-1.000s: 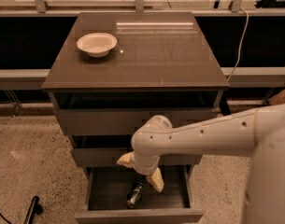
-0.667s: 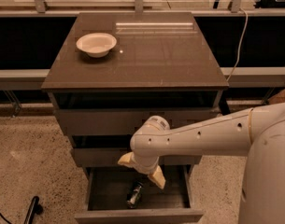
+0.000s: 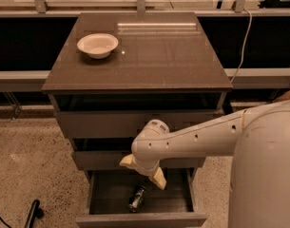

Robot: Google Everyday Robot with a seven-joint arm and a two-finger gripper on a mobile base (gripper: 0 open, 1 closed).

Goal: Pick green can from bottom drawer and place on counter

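- The gripper hangs over the open bottom drawer, just below the front of the middle drawer. Compared with a second ago it has shifted only a little to the left; its height looks the same.
- This small change reads to me as a last alignment above the target, so the descent and the grasp are not yet done.
- Its two pale fingers stand well apart and have hold of nothing.
- The green can is on the dark floor of the bottom drawer, near the middle, below the gripper and not touching it. It has not moved.
- The can seems to lie on its side, with its long axis running from near to far and the far end leaning slightly right. Which end is the top, I cannot tell.
- The counter carries only a white bowl at its far left.
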